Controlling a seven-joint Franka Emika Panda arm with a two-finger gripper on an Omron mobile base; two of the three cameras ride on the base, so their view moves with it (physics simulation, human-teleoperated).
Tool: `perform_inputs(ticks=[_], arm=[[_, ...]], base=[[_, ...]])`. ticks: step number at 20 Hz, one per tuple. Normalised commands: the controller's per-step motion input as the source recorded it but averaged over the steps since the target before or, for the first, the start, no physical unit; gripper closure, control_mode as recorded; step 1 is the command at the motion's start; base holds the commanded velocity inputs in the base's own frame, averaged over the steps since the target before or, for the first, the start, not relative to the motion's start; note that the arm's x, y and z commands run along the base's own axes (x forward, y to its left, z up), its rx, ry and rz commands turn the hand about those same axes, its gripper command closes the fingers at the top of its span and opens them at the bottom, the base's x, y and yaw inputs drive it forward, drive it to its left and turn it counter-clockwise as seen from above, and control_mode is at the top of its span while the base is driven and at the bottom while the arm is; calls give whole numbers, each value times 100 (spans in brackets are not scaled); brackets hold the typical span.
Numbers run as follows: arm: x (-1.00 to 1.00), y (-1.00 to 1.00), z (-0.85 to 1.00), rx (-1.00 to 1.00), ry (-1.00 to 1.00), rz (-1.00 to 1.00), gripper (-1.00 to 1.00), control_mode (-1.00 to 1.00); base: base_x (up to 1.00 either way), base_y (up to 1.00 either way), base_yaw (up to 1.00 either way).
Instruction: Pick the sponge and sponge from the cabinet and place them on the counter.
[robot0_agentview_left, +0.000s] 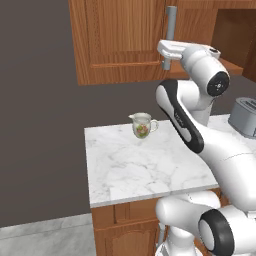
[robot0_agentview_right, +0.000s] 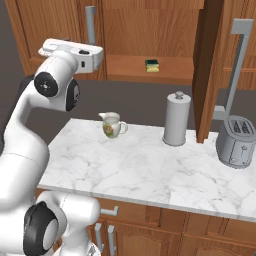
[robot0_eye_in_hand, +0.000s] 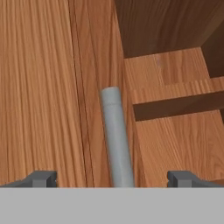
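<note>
The white Franka arm (robot0_agentview_left: 200, 130) rose from its base and folded at a dark-jointed elbow, the upper links climbing steeply before the wrist (robot0_agentview_right: 60, 85) bent over to carry the hand roughly level. In the right base view the hand pointed away from the camera, well above the base. In the hand view the gripper (robot0_eye_in_hand: 113, 178) stood with its jaws spread wide, the two dark fingertips (robot0_eye_in_hand: 41, 178) far apart at the lower edge, nothing held between them.

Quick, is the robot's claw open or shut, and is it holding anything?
Gripper: open, jaws wide apart and holding nothing, with the grey bar handle of the cabinet between them but not gripped.
</note>
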Motion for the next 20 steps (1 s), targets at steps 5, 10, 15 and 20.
perform_inputs(ticks=[5, 10, 15, 20], arm=[[27, -2, -1, 0, 0, 0, -100, -100], [29, -4, 0, 0, 0, 0, -100, -100], [36, -1, -5, 0, 0, 0, -100, -100], [40, 0, -9, 0, 0, 0, -100, -100]], base=[[0, 0, 0], [0, 0, 0], [0, 0, 0], [0, 0, 0]])
